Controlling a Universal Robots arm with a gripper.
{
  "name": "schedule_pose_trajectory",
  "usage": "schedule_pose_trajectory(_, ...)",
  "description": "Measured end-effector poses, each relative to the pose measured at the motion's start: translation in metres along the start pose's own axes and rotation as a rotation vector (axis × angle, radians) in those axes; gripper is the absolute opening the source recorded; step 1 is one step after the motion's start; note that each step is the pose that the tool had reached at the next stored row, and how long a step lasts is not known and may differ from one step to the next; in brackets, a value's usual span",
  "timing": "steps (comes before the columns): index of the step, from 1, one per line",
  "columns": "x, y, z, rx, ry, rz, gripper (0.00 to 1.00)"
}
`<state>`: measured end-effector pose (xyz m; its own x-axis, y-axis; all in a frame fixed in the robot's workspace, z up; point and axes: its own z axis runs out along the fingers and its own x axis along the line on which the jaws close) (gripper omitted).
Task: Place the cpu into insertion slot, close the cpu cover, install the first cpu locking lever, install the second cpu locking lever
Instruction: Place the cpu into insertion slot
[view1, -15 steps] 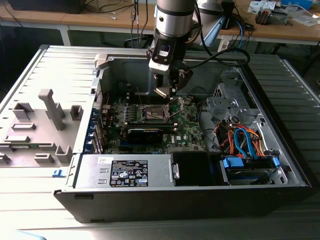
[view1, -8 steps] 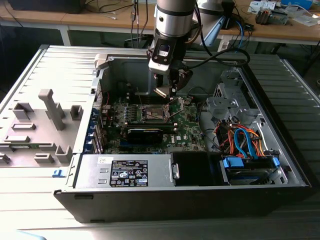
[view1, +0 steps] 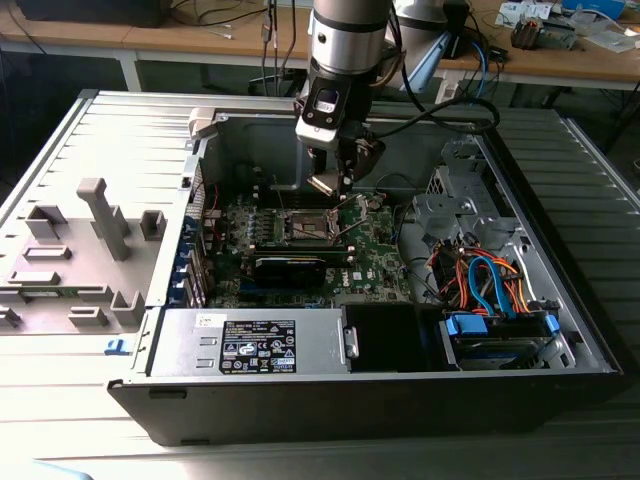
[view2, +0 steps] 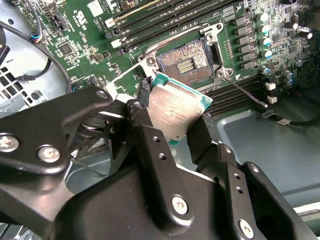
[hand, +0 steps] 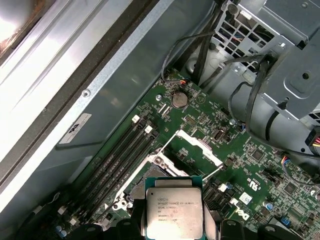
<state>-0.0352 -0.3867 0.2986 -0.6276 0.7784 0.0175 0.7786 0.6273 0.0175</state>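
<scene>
One cpu (view2: 175, 107), a flat square chip with a dull silver-grey metal top, small print and a teal-green rim, is clamped between the two black fingers (view2: 145, 135) of the hand (view2: 170, 122), which is closed on its opposite edges. It hangs slanted just above the single insertion slot (view2: 186, 62), apart from it. The slot lies bare, with its one cpu cover (hand: 197, 145) flipped up beside it. Long black memory slots (hand: 117, 157) run alongside the slot on a green board (view1: 375, 250), inside an open computer case (view1: 330, 410).
</scene>
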Motion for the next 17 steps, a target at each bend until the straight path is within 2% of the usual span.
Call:
schedule_pose_trajectory(1, 0.0000, 0.0000, 0.0004, -0.0010, -0.0009, 0.052, 0.55)
schedule_pose_trajectory(2, 0.0000, 0.0000, 0.0007, -0.0015, -0.0015, 0.085, 0.55)
schedule_pose_trajectory(17, 0.0000, 0.0000, 0.0012, -0.0025, -0.0025, 0.145, 0.55)
